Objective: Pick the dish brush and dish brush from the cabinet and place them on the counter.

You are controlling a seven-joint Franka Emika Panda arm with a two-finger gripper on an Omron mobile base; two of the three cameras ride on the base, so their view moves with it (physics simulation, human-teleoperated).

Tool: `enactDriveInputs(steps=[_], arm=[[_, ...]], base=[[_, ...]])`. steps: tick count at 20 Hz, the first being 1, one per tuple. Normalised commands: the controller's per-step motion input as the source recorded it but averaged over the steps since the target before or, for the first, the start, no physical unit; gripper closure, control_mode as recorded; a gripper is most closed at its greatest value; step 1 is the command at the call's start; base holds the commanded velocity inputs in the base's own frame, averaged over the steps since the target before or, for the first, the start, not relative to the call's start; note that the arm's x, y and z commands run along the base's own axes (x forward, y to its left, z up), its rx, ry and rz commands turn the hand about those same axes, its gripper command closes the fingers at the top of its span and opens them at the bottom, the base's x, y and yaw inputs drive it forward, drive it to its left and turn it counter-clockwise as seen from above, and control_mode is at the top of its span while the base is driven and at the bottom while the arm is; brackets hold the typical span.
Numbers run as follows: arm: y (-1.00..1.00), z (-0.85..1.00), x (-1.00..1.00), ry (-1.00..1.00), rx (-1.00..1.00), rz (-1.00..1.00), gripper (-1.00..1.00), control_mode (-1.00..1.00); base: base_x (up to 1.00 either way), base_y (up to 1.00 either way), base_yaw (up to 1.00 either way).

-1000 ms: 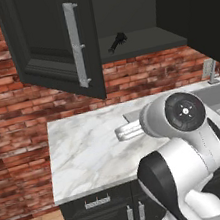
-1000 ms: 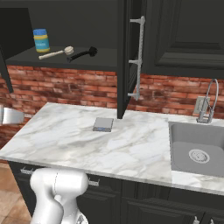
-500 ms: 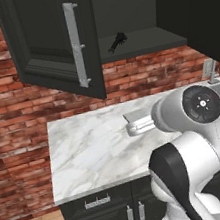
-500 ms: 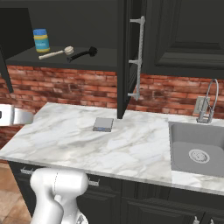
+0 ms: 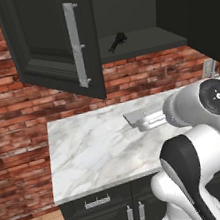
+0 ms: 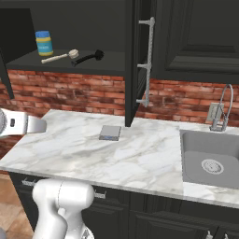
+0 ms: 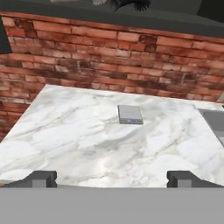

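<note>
Both brushes lie on the cabinet [image 6: 70, 28] shelf: the cream brush [image 6: 60, 56] with its disc head toward the right, and the black brush [image 6: 88, 57] just beside it, head near the open door [image 6: 132, 60]. To their left on the same shelf stands a blue and yellow can [image 6: 44, 43]. In the left base view the black brush [image 5: 117, 42] shows as a small dark shape on the shelf, with the cabinet's other open door [image 5: 52, 40] and its long silver handle [image 5: 76, 44] hanging in front, left of it. The gripper [image 7: 111, 178] is spread wide and holds nothing; its two dark fingertips [image 7: 41, 178] stand far apart over the near edge of the counter [image 7: 78, 140], well below the shelf. On the counter lies a flat grey pad [image 7: 130, 114], alone in the middle; in the right base view the pad [image 6: 110, 132] sits just under the edge of the open door. To the right are the sink [image 6: 210, 161] and a tap [image 6: 223, 109] against the brick wall [image 6: 65, 91]. In the hand view the shelf is cut off by the top edge, so only the bristly head of the black brush [image 7: 131, 4] and a pale scrap of the cream brush [image 7: 98, 1] can be made out. In the left base view the arm's white body covers the right of the counter and part of the pad.
</note>
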Motion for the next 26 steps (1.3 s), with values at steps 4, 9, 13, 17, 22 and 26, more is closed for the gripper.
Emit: enactDriveInputs(steps=[4, 9, 13, 17, 22, 26], arm=[[-0.18, 0.0, 0.03, 0.01, 0.01, 0.01, -1.0, -1.0], [-0.16, 0.0, 0.04, 0.01, 0.0, 0.01, -1.0, -1.0], [-0.17, 0.01, 0.08, 0.0, 0.0, 0.03, -1.0, -1.0], [-0.15, 0.08, 0.15, 0.0, 0.05, 0.01, -1.0, -1.0], [-0.02, 0.07, 0.17, 0.02, 0.02, -0.01, -1.0, -1.0], [0.0, 0.15, 0.12, 0.0, 0.02, -0.03, -1.0, -1.0]], base=[[0.0, 0.0, 0.0], [0.0, 0.0, 0.0], [0.0, 0.0, 0.0], [0.0, 0.0, 0.0], [0.0, 0.0, 0.0], [0.0, 0.0, 0.0]])
